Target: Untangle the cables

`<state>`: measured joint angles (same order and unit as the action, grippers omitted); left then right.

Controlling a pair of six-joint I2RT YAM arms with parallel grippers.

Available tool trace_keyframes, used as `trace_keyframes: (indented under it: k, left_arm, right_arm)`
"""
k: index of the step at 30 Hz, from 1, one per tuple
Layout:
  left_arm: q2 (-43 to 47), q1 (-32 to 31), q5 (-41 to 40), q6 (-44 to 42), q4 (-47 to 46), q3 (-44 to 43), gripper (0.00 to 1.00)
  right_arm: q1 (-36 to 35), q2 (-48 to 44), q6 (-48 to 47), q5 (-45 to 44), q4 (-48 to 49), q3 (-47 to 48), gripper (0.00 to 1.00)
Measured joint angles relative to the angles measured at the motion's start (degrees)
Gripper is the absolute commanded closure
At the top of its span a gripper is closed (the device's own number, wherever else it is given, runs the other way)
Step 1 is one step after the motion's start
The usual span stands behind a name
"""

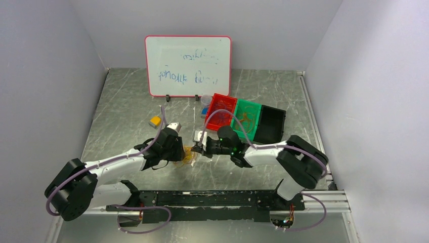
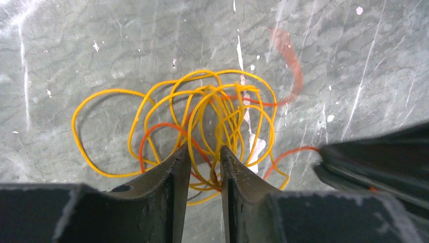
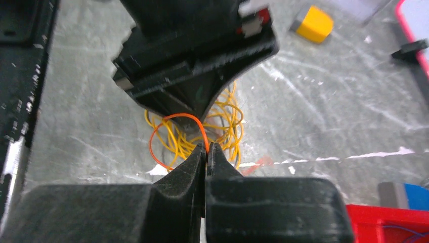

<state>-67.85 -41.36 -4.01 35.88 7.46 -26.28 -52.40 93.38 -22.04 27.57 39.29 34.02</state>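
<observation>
The cables (image 1: 188,156) lie as a small yellow and orange tangle on the table between both grippers. In the left wrist view the yellow loops (image 2: 222,101) spread out ahead of my left gripper (image 2: 205,149). Its fingers stand a little apart, and several yellow and orange strands pass loosely through the gap. My right gripper (image 3: 207,146) is shut, with one orange strand (image 3: 177,117) pinched at its fingertips; that strand arches up from the tangle. The two grippers face each other closely over the tangle, left (image 1: 181,149) and right (image 1: 199,147).
A whiteboard (image 1: 187,66) stands at the back. Red (image 1: 222,109), green (image 1: 246,117) and black (image 1: 270,124) bins sit just behind the right arm. A yellow block (image 1: 155,121) lies behind the left arm. A black rail (image 1: 217,200) runs along the near edge.
</observation>
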Motion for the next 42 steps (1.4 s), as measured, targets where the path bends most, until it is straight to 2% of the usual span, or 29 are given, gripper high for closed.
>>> trace_keyframes:
  k: [14, 23, 30, 42]
  left_arm:
    - [-2.03, 0.00, 0.46, 1.03, -3.52, 1.27, 0.66]
    - [-2.08, 0.00, 0.55, 1.05, -4.09, 1.51, 0.66]
    - [-2.08, 0.00, 0.55, 1.03, -4.15, 1.77, 0.66]
    - [-2.27, 0.00, 0.59, 1.03, -4.66, 1.84, 0.66]
  right_arm:
    - [-0.35, -21.51, 1.99, -5.75, -10.97, -0.81, 1.00]
    - [-0.44, -32.15, 2.69, -13.22, -12.96, -0.24, 1.00]
    - [-0.44, -37.48, 2.67, -21.46, -14.43, 4.42, 1.00]
    - [-0.44, -40.76, 0.20, -33.68, -17.73, 12.68, 1.00]
